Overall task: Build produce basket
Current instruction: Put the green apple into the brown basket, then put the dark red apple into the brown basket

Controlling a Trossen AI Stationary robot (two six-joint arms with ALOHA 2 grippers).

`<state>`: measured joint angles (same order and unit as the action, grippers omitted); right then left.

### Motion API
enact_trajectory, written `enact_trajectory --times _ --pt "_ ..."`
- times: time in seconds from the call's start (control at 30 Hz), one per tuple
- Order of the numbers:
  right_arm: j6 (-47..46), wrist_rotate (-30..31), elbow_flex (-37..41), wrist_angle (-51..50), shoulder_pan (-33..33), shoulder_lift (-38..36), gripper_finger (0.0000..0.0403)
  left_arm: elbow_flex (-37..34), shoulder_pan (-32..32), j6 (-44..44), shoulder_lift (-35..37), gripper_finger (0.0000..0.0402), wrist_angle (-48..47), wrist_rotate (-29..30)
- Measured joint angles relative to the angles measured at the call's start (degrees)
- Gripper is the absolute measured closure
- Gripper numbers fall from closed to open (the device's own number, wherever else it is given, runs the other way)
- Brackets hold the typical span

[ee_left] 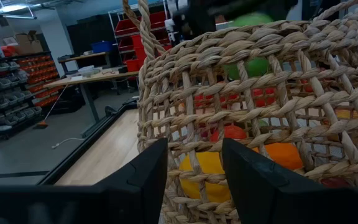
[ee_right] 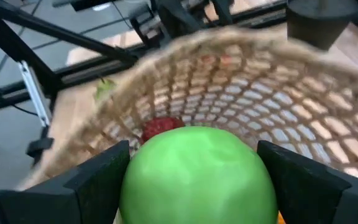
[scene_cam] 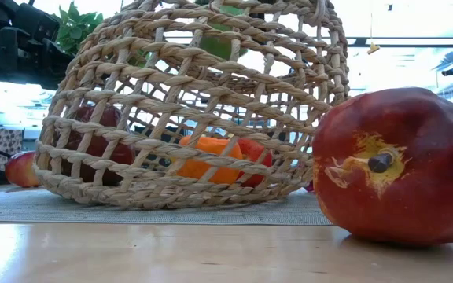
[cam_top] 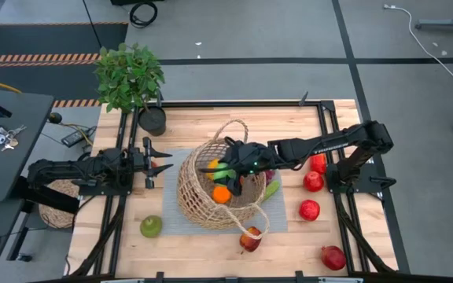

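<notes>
On the wooden counter [cam_top: 132, 251] the basket [cam_top: 199, 200] stands on a grey mat [cam_top: 278, 216], the right hand [ee_right: 194, 168] above it clamped on a green apple [ee_right: 197, 174], the left hand [cam_top: 157, 163] waiting beside, fingers apart.

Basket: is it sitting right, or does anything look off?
The basket looks upright, its opening facing up toward the right gripper, which holds a green apple inside. Fruit already in it rests at the bottom.

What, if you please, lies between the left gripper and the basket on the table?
Only the edge of the grey mat; the high view shows nothing else between the left gripper and the basket.
</notes>
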<state>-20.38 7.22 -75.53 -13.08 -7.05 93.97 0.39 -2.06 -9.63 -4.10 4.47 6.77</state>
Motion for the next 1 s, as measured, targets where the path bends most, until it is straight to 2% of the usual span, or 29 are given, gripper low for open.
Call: enact_trajectory --times 0.2,0.57,0.83,0.93,1.0 --pt "-0.1 -5.0 6.5 9.2 -0.3 2.7 0.0054 0.0 0.0 0.0 0.0 0.0241 0.0 0.0" --pt "-0.3 -19.0 7.5 5.7 -0.7 3.9 0.0046 0.0 0.0 0.0 -0.1 0.0241 -0.1 -0.1" --pt "-1.1 -19.9 7.4 2.7 -0.6 3.8 0.0007 0.0 0.0 0.0 0.0 0.0241 0.0 0.0" --pt "-0.7 -20.4 5.0 -0.9 -0.4 3.4 0.0005 0.0 0.0 0.0 0.0 0.0241 0.0 0.0" --pt "1.0 -18.3 2.2 -4.1 -0.4 2.4 0.0009 0.0 0.0 0.0 0.0 0.0241 0.0 0.0"
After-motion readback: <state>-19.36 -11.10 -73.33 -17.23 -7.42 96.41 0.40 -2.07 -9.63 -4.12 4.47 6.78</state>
